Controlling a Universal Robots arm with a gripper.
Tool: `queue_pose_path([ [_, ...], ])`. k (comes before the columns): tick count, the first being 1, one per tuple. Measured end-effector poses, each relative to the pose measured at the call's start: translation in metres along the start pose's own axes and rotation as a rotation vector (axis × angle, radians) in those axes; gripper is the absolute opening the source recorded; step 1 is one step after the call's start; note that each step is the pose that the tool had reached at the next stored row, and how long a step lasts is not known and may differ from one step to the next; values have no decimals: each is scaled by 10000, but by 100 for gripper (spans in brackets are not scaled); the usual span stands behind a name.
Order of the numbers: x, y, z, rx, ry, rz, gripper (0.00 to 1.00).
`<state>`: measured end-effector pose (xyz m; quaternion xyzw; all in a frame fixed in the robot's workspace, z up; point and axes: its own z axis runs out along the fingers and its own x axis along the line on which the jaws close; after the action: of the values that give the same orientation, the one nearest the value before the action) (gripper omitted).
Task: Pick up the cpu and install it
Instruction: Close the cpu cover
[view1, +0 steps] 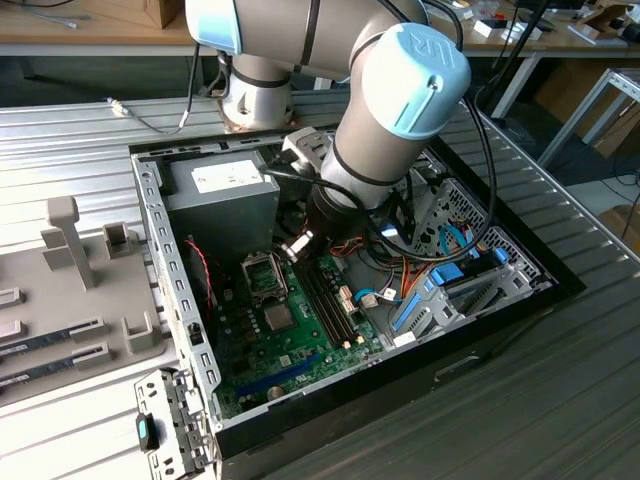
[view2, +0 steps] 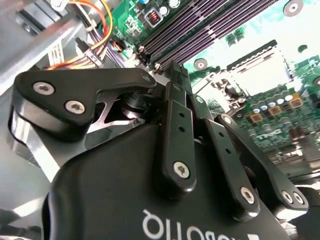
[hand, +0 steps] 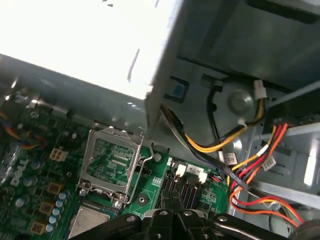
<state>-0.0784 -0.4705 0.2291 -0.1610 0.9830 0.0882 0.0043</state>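
Hovering my black gripper (view1: 300, 245) above the green motherboard (view1: 290, 345) — fingers pressed together, empty — small silver-grey square cpu (view1: 278, 318) seated in socket.

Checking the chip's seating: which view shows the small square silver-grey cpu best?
The exterior view: the whole cpu lies flat on the green motherboard beside the dark open socket frame. The first wrist view shows it cropped; the second wrist view leaves it unclear.
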Motion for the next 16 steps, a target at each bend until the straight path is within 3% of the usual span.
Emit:
queue_pose_path([
  [4,1,0,0,97,-100,717,11],
  [8,5,2,2,128,-168,1125,11],
  [12,5,1,2,128,-169,1127,11],
  [14,5,1,2,129,-169,1128,17],
  [16,5,1,2,128,-170,1128,29],
])
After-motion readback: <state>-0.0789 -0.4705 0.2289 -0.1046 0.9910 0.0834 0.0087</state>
